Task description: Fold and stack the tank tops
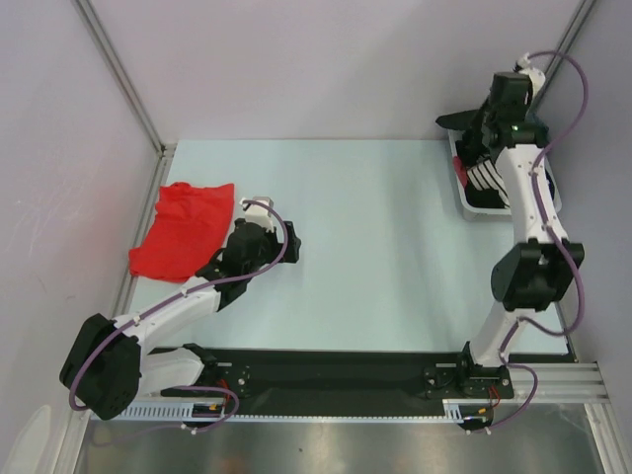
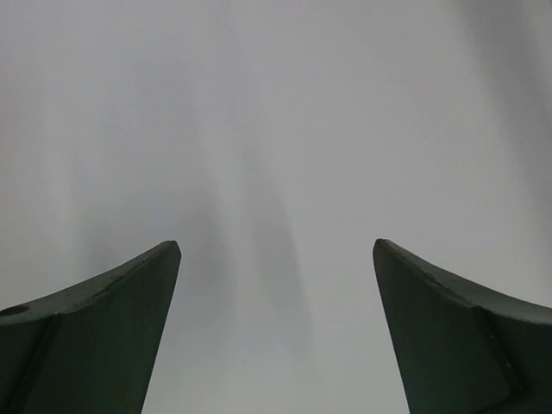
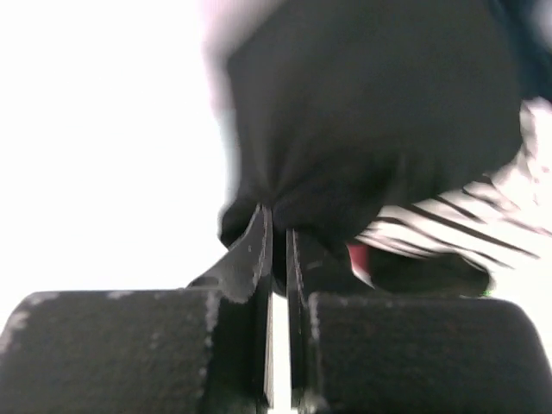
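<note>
The black tank top is held pinched between the nearly closed right fingers above the white basket. The red tank top is laid at the left of the counter, near the left fingers, which are spread wide and empty. It is advised that the black garment be lifted clear of the striped cloth, so that nothing else is dragged out.

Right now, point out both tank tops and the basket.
red tank top (image 1: 183, 232), top external view, cloth's middle.
black tank top (image 3: 345, 129), right wrist view, bunched cloth.
basket (image 1: 479, 213), top external view, near rim.
</note>
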